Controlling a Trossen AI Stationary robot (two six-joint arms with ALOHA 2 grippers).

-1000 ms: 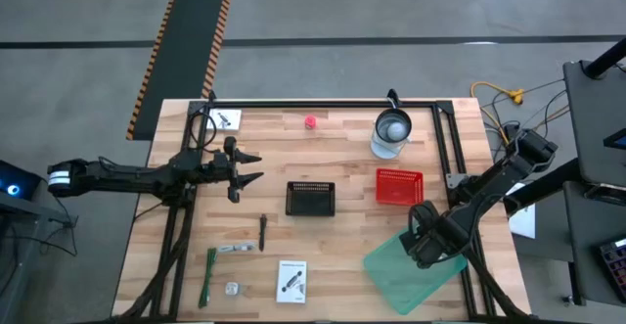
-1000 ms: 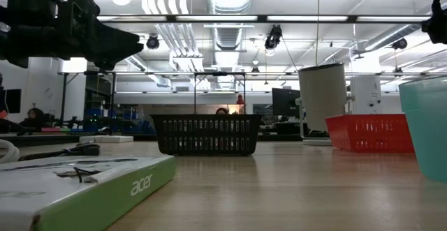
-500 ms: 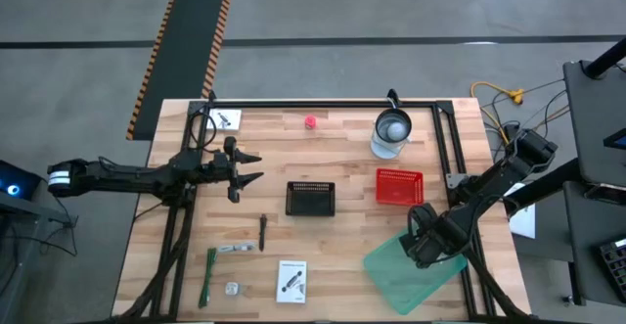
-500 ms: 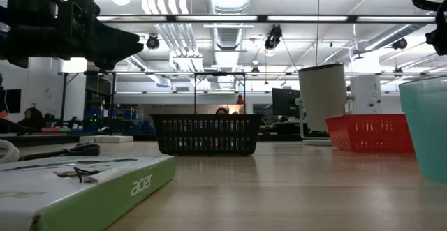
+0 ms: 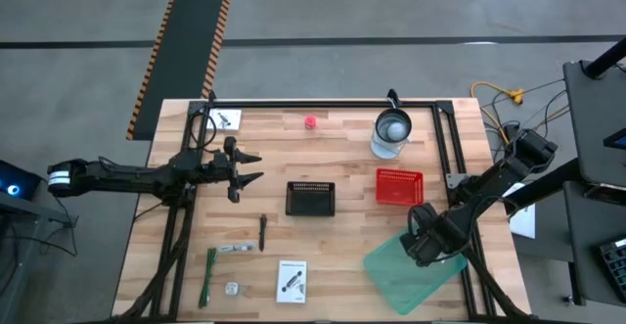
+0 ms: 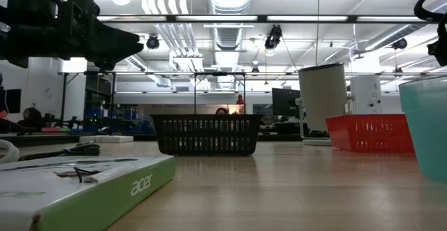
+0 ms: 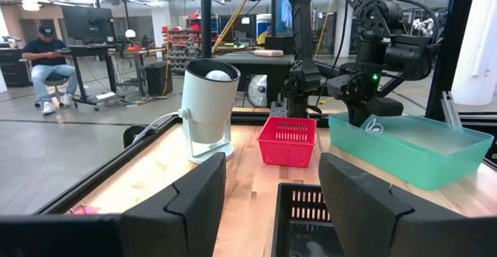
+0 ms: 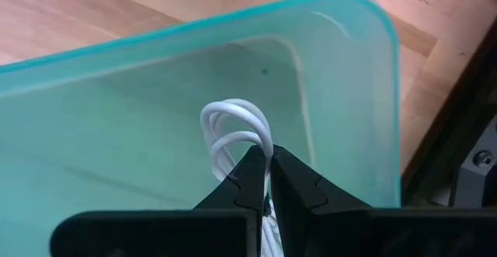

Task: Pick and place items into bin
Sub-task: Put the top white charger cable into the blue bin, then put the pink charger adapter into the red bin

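Note:
My right gripper [image 5: 427,243] hangs over the teal bin [image 5: 411,273] at the table's near right, shut on a coiled white cable [image 8: 233,129]. The left wrist view shows that cable [image 7: 373,125] just above the bin's open top [image 7: 408,144]. My left gripper [image 5: 242,168] waits open and level over the table's left side, touching nothing. Lying flat on the wood are a pink cube [image 5: 310,121], a dark stick [image 5: 263,231], a green strip tool [image 5: 209,275] and white printed cards [image 5: 291,280], [image 5: 227,119]. My right gripper pinches the white cable between its two fingertips, which point down from above. The cable's loops [image 8: 237,121] stick out past the fingertips, over the bin's inside. The cable is lifted clear of the table; whether it touches the bin's floor I cannot tell.
A black mesh basket [image 5: 310,198] stands mid-table, with a red basket [image 5: 399,186] to its right and a white cup-shaped object [image 5: 391,133] behind that. A small pale item [image 5: 233,288] lies near the front edge. A black frame [image 5: 323,104] runs along the far edge.
My right gripper has sunk a little toward the teal bin, still shut on the white cable.

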